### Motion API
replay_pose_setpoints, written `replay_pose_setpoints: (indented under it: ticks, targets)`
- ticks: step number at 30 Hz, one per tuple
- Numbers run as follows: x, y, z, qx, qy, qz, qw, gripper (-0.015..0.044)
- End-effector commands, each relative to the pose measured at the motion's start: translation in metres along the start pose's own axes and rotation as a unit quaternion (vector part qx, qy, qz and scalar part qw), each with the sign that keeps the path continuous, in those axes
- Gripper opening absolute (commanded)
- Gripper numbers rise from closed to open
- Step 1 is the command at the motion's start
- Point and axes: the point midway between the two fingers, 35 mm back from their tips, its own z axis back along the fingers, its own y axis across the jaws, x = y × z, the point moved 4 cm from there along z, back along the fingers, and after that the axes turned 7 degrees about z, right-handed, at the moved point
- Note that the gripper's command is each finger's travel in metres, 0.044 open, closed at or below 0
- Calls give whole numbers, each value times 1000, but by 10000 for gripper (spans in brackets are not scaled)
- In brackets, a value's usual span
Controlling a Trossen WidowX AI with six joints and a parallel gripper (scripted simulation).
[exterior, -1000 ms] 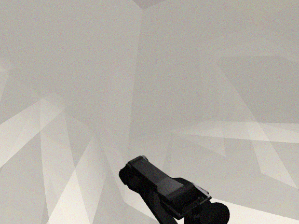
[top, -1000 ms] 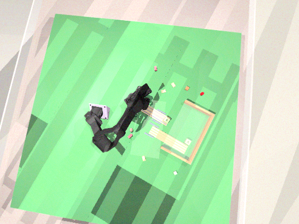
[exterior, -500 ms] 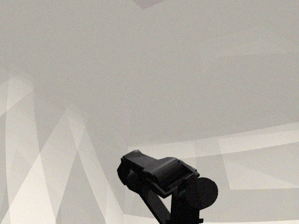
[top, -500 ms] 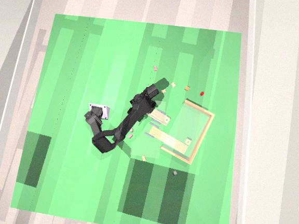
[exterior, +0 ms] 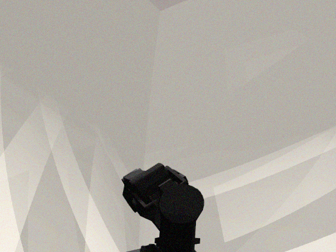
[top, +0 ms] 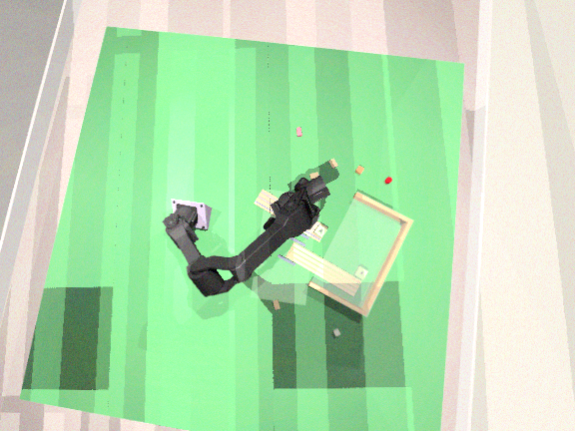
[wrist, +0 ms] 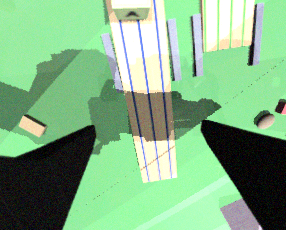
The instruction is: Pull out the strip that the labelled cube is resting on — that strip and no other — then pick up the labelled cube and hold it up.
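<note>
My gripper (wrist: 149, 127) (top: 290, 208) stands wide open, grasping nothing, above the near stretch of a blue-lined strip (wrist: 146, 75) (top: 264, 199). Farther along, a marked cube (wrist: 131, 11) (top: 319, 229) rests on it; beyond, a second marked cube (top: 361, 271) sits by the green-lined strip (wrist: 228, 25) (top: 324, 268), inside the wooden frame (top: 390, 261)

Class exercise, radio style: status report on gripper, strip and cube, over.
Gripper open, nothing held. Blue-lined strip between rails. Cube on strip.
</note>
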Motion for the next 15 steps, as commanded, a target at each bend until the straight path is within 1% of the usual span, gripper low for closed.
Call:
replay_pose_setpoints:
  ticks: [1,15]
  targets:
    - [15,0,0,-5,1,3,1000,440]
    - [76,-1,6,-5,0,2,1000,440]
